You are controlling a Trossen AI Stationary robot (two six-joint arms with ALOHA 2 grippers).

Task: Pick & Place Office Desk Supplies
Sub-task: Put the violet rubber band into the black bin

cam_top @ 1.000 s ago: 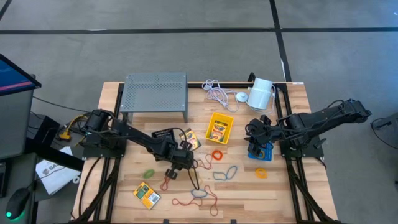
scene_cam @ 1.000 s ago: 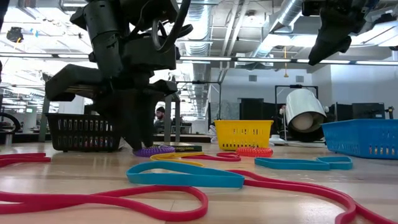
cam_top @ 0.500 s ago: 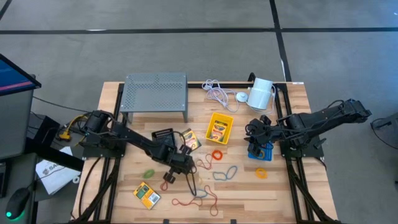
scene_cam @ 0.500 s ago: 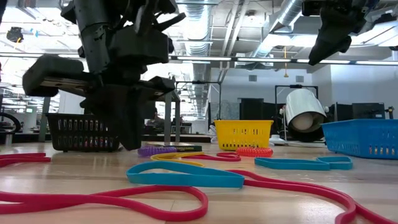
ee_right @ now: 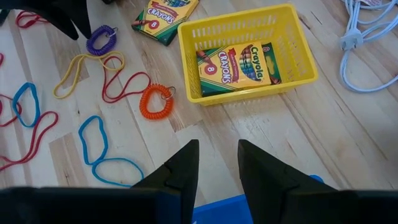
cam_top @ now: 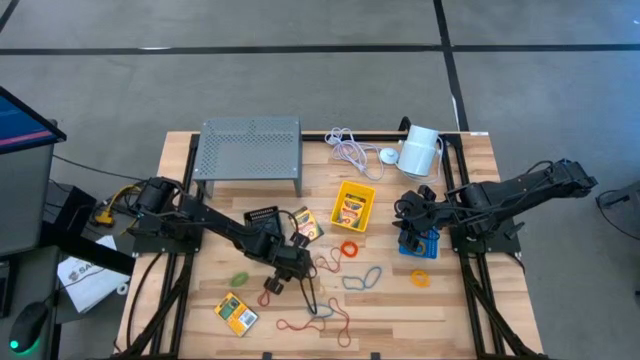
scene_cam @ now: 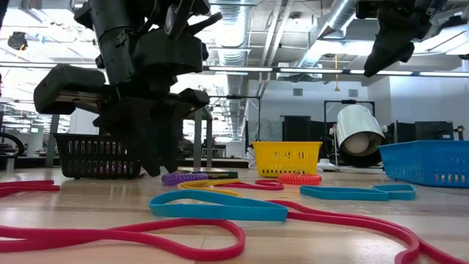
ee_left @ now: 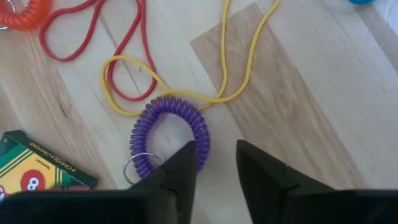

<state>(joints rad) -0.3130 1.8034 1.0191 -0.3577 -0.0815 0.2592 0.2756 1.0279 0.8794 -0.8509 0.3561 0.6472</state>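
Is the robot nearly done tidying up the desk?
Not nearly. Done: one crayon box lies in the yellow bin. In hand: nothing; the left gripper hovers open at the purple coil band. Left: two crayon boxes and loose bands on the table. The right gripper waits over the blue bin.

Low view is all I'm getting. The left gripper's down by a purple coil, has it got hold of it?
Observer: No. The left wrist view shows the left gripper open with nothing between its fingers. The purple coil lies on the wood with one fingertip right at its edge.
Operator: Anything lying against the coil?
Observer: Yes, a yellow band runs along the side of the coil away from the gripper.
Operator: And the yellow bin, anything in it?
Observer: Yes. The right wrist view shows one crayon box lying flat inside the yellow bin.
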